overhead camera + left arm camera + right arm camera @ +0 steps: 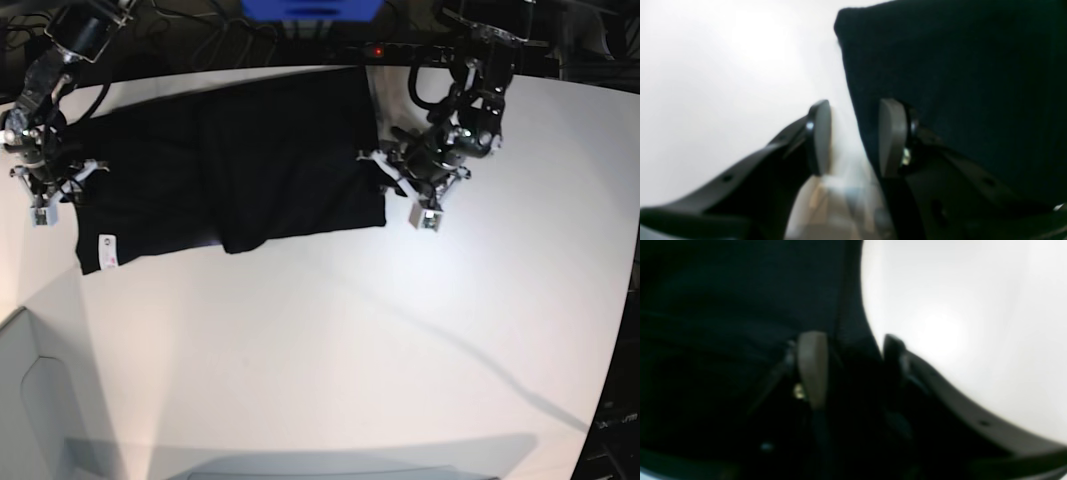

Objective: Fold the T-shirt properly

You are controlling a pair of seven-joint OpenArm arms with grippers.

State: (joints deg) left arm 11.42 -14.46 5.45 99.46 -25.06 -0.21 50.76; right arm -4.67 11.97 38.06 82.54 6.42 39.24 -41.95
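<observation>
The black T-shirt [250, 160] lies spread on the white table [350, 350], folded partly over itself, with a small white label [106, 247] at its lower left corner. My left gripper [387, 172] is at the shirt's right edge. In the left wrist view this gripper [857, 136] is open and straddles the edge of the shirt [957, 83], one finger over cloth and one over table. My right gripper [65, 180] is at the shirt's left edge. In the right wrist view its [851, 363] pads stand apart with the dark T-shirt [723, 306] cloth between them.
Cables and a blue object [310, 8] run along the table's far edge, behind the shirt. The table's left edge [20, 318] cuts in at the lower left, with a grey surface below it. White tabletop stretches in front of the shirt.
</observation>
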